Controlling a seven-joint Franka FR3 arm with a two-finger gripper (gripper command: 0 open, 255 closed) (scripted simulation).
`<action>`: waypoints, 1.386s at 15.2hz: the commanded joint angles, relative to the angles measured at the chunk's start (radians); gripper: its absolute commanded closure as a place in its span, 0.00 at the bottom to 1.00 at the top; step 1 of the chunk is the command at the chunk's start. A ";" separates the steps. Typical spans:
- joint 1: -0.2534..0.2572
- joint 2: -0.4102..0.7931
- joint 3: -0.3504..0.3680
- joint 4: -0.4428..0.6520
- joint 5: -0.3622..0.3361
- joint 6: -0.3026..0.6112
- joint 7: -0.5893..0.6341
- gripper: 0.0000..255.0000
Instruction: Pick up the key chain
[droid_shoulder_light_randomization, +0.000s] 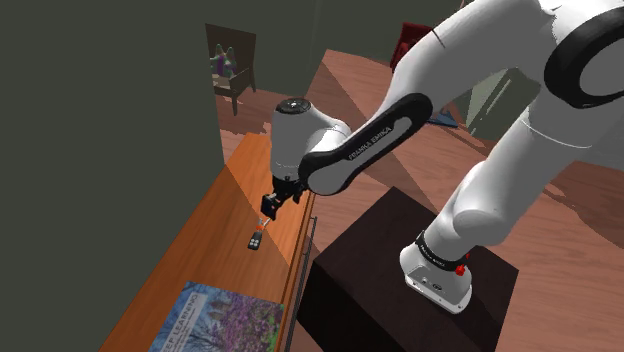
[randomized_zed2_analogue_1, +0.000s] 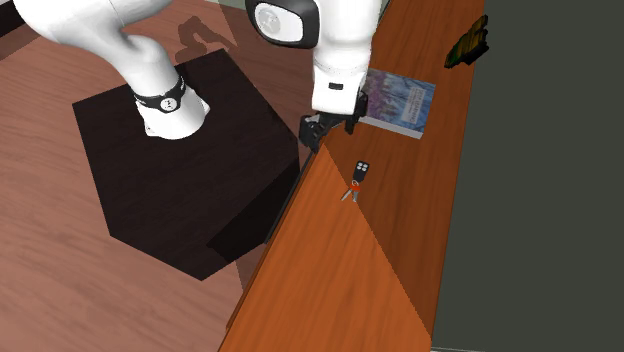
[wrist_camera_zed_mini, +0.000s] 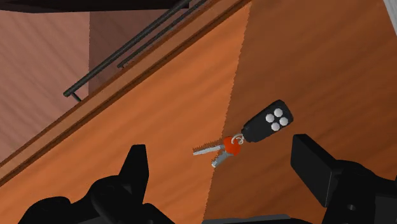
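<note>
- I'm on the approach step: the key chain (wrist_camera_zed_mini: 245, 135) lies flat on the wooden counter (wrist_camera_zed_mini: 159, 108), near the book (droid_shoulder_light_randomization: 225, 316), untouched.
- My gripper (wrist_camera_zed_mini: 221, 153) hangs above it, fingers spread wide.
- Next, I'd descend straight, straddle the fob and squeeze.

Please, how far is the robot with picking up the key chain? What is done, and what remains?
Done: the approach looks made; the gripper hangs above the key chain, open, a finger on either side. In hand: nothing is grasped; the key chain lies flat on the wooden top. Left: descend, close on it, lift.
</note>
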 joint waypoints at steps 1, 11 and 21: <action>0.007 0.097 0.004 0.035 -0.077 0.057 0.074 0.00; 0.150 0.420 -0.096 0.229 -0.323 0.170 0.308 0.00; 0.185 0.493 -0.142 0.246 -0.373 0.224 0.345 1.00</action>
